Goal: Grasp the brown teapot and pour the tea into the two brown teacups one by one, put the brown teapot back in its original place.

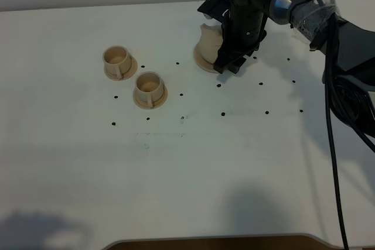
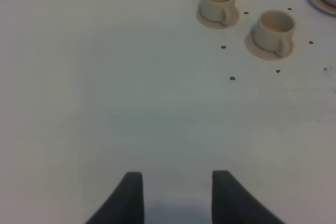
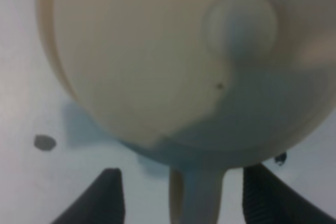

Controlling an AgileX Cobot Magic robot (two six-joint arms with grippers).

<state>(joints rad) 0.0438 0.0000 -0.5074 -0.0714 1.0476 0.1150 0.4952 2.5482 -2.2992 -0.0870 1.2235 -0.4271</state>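
A: Obs.: teapot [image 1: 208, 42] sits on its saucer [image 1: 202, 64] near the far edge of the tabletop [image 1: 187, 174], right of middle; right gripper [image 3: 184, 171] is low over it, jaws spread wide, nothing clamped; the handle [image 3: 197, 203] runs between the two fingers [image 3: 107, 198] with a gap on each side.

B: Step, as judged: closing on the handle; the arm should centre the handle between the fingers, seat it deep, then clamp firmly; a loop pinched only at its edge could let the pot swing on the lift.

A: Far cup [image 1: 119, 61] and near cup [image 1: 150, 89] stand left of middle, just beside each other, well apart from the teapot; no dark liquid shows in either; pouring looks not yet begun.

B: Left gripper [image 2: 177, 195] hangs over bare tabletop, jaws apart, empty; no role seen for it here. Lift should go straight up, spout level until over the first cup; the lid [image 3: 241, 24] is unsecured, so the tilt should be slow.
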